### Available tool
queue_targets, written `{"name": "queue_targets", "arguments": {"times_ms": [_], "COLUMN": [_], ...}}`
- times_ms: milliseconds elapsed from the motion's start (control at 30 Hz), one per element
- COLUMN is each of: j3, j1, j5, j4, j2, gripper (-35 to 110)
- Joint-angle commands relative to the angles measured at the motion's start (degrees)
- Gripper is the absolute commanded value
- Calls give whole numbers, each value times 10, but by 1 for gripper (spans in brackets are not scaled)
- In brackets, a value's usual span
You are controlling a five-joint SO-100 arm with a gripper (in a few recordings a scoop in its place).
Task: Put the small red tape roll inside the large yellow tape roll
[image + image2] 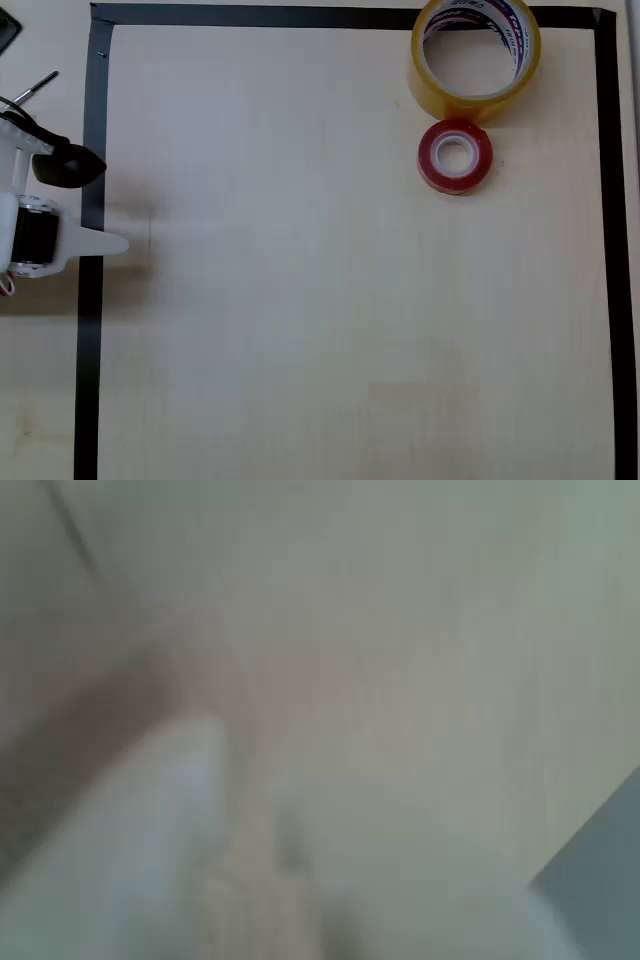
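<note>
A: What can't be made out?
B: The large yellow tape roll runs off the top edge overhead, its far rim cut away. The arm is cropped by the left edge.
A: And the gripper?
B: Its jaws are shut. The wrist view is one blur; a pale white shape fills the bottom, unreadable

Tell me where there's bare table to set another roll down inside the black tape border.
Bare table runs from the gripper at the left border across the middle and all of the bottom. The top right corner is crowded: the large yellow tape roll and, just below it, the small red tape roll.
</note>
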Motion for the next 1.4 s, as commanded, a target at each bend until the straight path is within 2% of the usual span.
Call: {"name": "queue_targets", "arguments": {"times_ms": [0,700,867,967,1100,1367], "j3": [-10,-39,-84,-185,-416,-716], "j1": [1,-28,-59,-61,-50,-88], "j5": [-4,-4,-7,-7,-4,12], "j4": [-1,-4,-91,-170,-181,-202], "j2": [7,8,-9,-181,-497,-805], "gripper": [0,0,0,0,0,0]}}
